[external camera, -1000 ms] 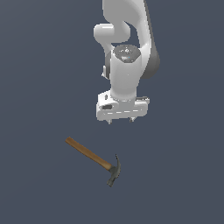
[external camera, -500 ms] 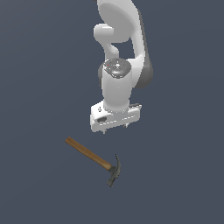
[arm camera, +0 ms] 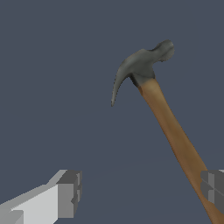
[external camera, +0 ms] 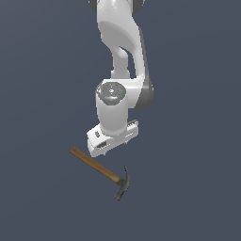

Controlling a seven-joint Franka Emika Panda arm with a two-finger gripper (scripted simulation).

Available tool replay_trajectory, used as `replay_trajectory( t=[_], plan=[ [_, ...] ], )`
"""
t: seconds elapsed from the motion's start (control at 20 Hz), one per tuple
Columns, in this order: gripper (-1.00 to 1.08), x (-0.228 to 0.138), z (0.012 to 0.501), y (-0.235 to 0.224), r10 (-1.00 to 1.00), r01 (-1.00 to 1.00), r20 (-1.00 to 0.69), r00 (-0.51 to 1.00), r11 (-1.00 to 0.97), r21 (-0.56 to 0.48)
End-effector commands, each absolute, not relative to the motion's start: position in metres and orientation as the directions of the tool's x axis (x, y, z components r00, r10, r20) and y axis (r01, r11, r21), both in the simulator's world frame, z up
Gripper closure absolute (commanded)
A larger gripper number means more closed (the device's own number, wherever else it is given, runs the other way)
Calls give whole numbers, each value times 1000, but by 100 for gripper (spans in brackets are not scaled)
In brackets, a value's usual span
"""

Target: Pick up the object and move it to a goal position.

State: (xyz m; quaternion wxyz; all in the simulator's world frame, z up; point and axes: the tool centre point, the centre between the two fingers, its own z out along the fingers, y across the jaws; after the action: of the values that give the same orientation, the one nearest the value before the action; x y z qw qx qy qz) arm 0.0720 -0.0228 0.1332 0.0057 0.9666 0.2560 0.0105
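The gripper (arm camera: 140, 192) hangs with fingers apart above the claw hammer (external camera: 101, 172) — head-heavy, rigid, best gripped on the wooden handle (arm camera: 177, 140) near the head.

Background is one uniform surface (external camera: 42, 70) of dark slate blue-grey, filling the exterior view edge to edge. No seam or horizon separates floor from wall; cannot tell which is which. No texture, grain or pattern on it. Light is flat and even, with no bright patches and no distinct cast shadows on the ground. Wrist view shows the same surface (arm camera: 52, 65), same colour, slightly lighter toward one side, with a very faint tonal line running across it low in the frame; cannot tell whether that is an edge or a shading change.
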Motion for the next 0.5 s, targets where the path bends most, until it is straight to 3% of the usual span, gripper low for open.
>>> replay_trajectory(
  t=[0.0,0.45],
  plan=[
    [-92,78,124,-33,543,543,13,840,-840,16],
    [-92,93,90,-67,687,687,3,727,-727,8]
  ],
)
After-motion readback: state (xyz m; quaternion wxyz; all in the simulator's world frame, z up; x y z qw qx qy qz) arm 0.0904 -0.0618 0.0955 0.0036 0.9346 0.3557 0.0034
